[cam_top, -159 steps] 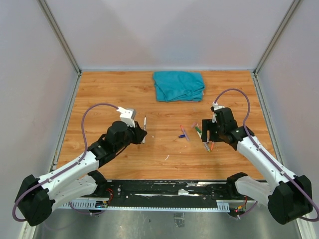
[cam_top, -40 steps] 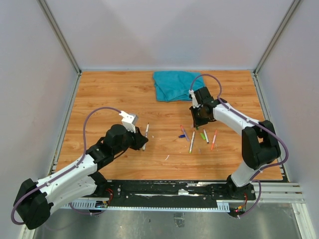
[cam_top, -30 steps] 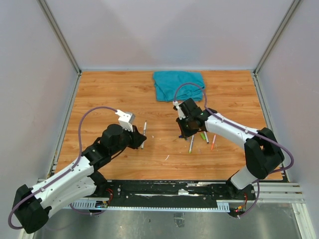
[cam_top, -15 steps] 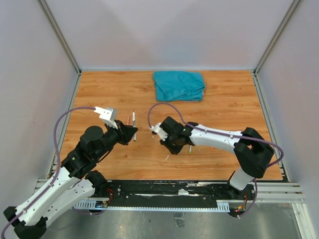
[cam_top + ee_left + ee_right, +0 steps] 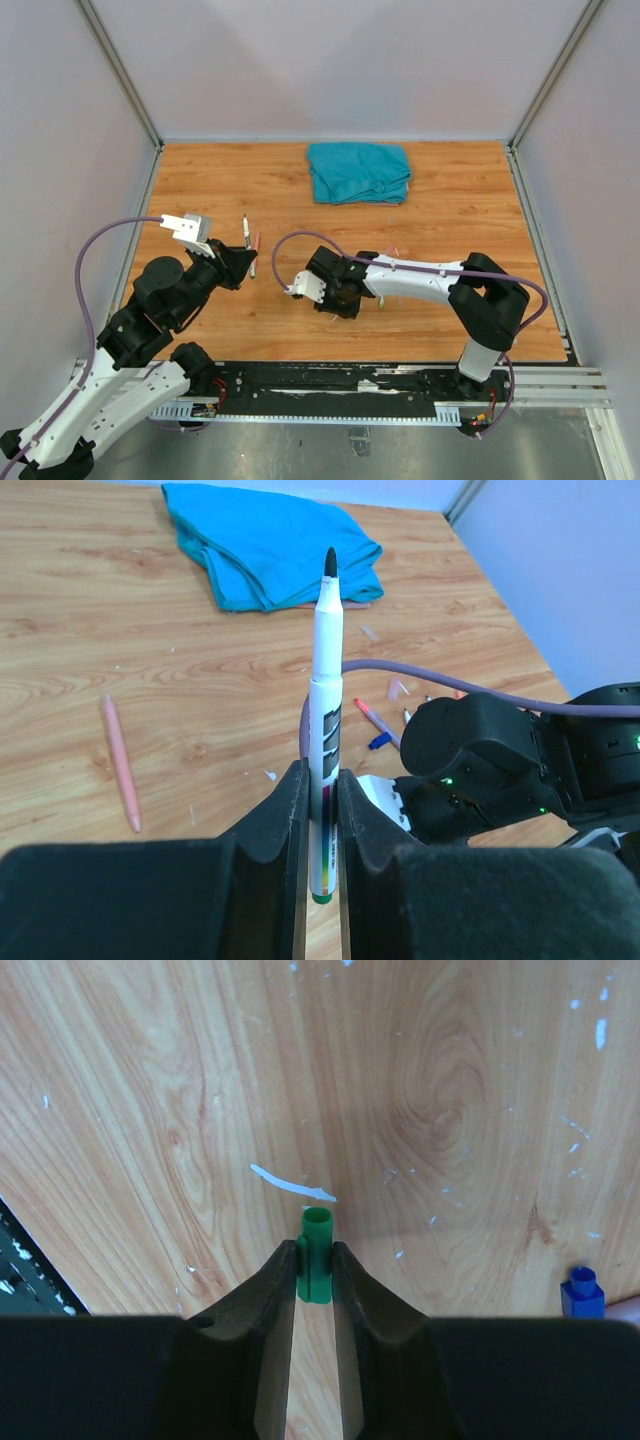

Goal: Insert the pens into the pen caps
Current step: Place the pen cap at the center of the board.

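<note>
Mating of one pen with its cap is judged to be the step in hand. A white pen (image 5: 325, 680) is clamped upright in the closed left gripper (image 5: 320, 810), and a green cap (image 5: 317, 1235) is standing on the table between the opening fingers of the right gripper (image 5: 316, 1265). Both are on the near side of the teal cloth (image 5: 358, 172). Next, the pen tip and the cap mouth must be lined up on one axis before they are pushed together.

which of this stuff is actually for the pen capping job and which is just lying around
For the job:
- uncapped white pen, held in the left gripper
- green cap, standing on the table between the right gripper's fingers
- pink pen, lying loose
- blue cap, lying loose

Just lying about:
- teal cloth
- white scrap
</note>
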